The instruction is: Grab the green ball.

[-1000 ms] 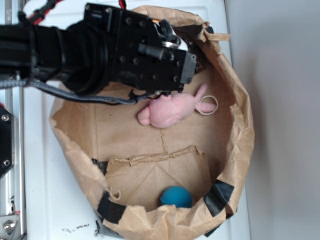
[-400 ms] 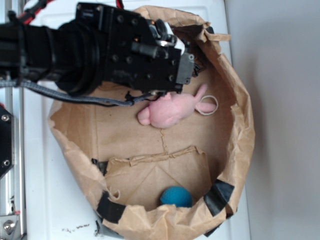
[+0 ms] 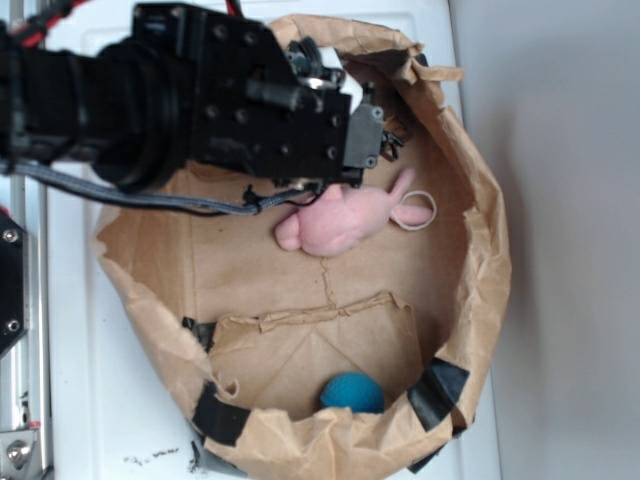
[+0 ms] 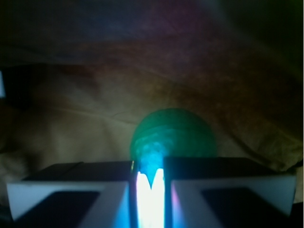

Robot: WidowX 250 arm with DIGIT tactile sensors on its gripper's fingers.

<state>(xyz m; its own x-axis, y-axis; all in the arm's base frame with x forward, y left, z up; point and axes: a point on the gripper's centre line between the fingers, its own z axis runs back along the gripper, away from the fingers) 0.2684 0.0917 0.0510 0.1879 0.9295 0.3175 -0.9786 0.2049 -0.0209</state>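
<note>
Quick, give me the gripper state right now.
Gripper: appears shut and empty; the green ball shows just past the closed fingers in the wrist view; the exterior view hides the ball behind the arm.

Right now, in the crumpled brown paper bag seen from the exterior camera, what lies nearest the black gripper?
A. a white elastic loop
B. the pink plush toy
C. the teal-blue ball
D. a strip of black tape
B: the pink plush toy lies just beneath the gripper, while the teal-blue ball sits at the bag's far end.
</note>
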